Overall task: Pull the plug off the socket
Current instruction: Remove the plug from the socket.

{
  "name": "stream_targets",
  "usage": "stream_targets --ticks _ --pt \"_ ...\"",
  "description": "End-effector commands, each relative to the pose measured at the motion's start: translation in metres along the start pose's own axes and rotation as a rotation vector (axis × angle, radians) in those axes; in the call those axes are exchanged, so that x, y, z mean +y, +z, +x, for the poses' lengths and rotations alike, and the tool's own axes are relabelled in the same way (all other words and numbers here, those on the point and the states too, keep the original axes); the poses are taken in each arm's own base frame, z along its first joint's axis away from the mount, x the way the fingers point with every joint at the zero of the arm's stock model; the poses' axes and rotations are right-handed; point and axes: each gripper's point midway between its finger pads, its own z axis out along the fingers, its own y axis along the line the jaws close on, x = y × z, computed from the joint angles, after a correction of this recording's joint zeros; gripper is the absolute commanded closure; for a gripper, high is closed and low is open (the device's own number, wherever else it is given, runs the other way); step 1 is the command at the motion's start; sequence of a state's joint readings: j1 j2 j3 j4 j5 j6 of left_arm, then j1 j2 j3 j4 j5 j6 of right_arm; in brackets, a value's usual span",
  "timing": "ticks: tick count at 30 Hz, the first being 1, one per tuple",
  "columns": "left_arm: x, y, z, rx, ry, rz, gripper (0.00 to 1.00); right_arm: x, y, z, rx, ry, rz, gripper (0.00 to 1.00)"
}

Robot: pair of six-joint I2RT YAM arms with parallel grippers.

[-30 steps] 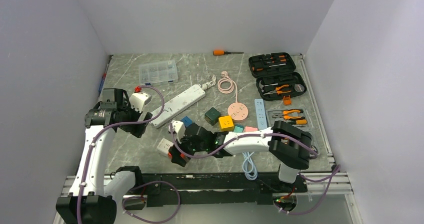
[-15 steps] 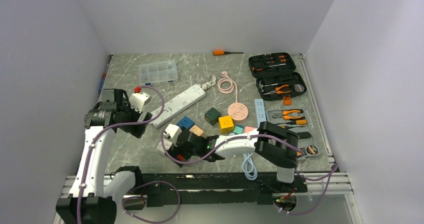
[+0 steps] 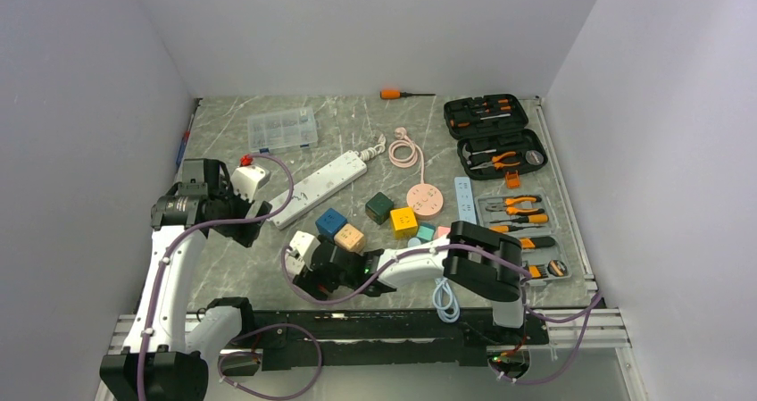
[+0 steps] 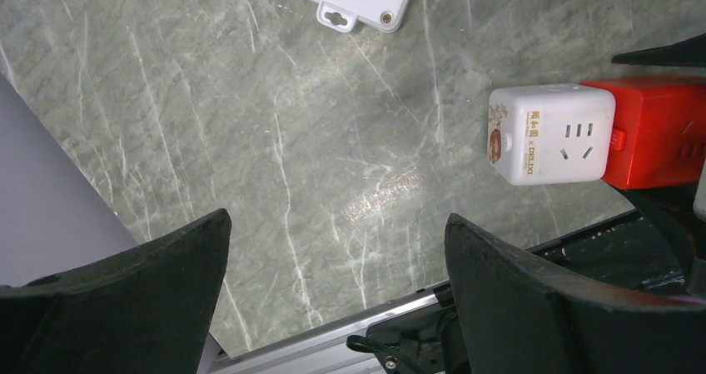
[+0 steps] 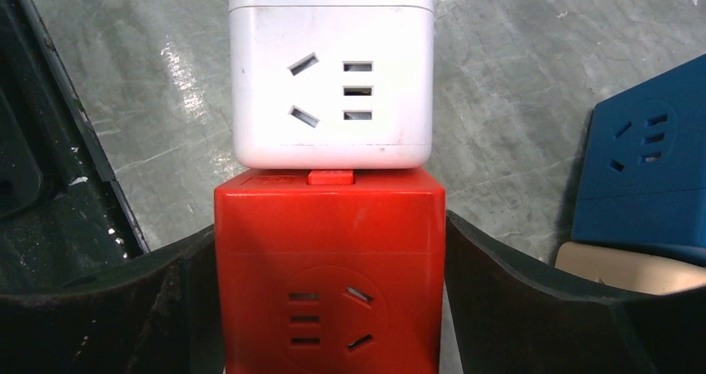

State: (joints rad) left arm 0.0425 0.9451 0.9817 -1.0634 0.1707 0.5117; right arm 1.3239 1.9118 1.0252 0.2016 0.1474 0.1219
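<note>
**Ana:** What are you taking hold of?

**Me:** My right gripper (image 5: 329, 224) is closing on the red socket cube (image 5: 329, 307), one finger at each flank. That way the base can't slide when I pull. The white plug cube (image 5: 331, 74) is seated in its far face. The pair is near the front edge of the surface (image 4: 250, 99), just beside a blue cube (image 5: 641, 166).

**Ana:** And the other arm?

**Me:** My left gripper (image 4: 337, 224) hangs above, spread wide and empty. I judge it free to take the white one.

**Ana:** Any markings?

**Me:** "DELIXI ×", then Chinese characters I can't read.
</note>
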Motion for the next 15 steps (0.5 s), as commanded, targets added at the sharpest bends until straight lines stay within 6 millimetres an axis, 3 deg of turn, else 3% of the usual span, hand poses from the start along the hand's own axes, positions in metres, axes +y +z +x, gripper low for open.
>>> stream_targets --ticks 1,2,8,10,15 --pt "-0.002 -0.003 -0.005 -0.022 0.01 0.015 0.0 0.002 0.006 0.004 0.003 -0.022 0.002 0.23" --pt "-0.002 -0.003 -0.005 -0.022 0.011 0.018 0.01 0.001 0.007 0.004 0.006 -0.021 0.003 0.27" --pt "-0.004 -0.006 -0.004 -0.029 0.042 0.022 0.01 0.0 -0.001 0.004 0.014 -0.021 0.005 0.75" --pt "-0.005 -0.007 -0.005 -0.036 0.052 0.032 0.01 -0.003 -0.006 -0.001 0.004 -0.022 0.02 0.97" --pt "-0.024 -0.018 -0.017 -0.104 0.126 0.137 0.01 -0.005 -0.035 -0.037 -0.069 -0.035 0.014 1.0"
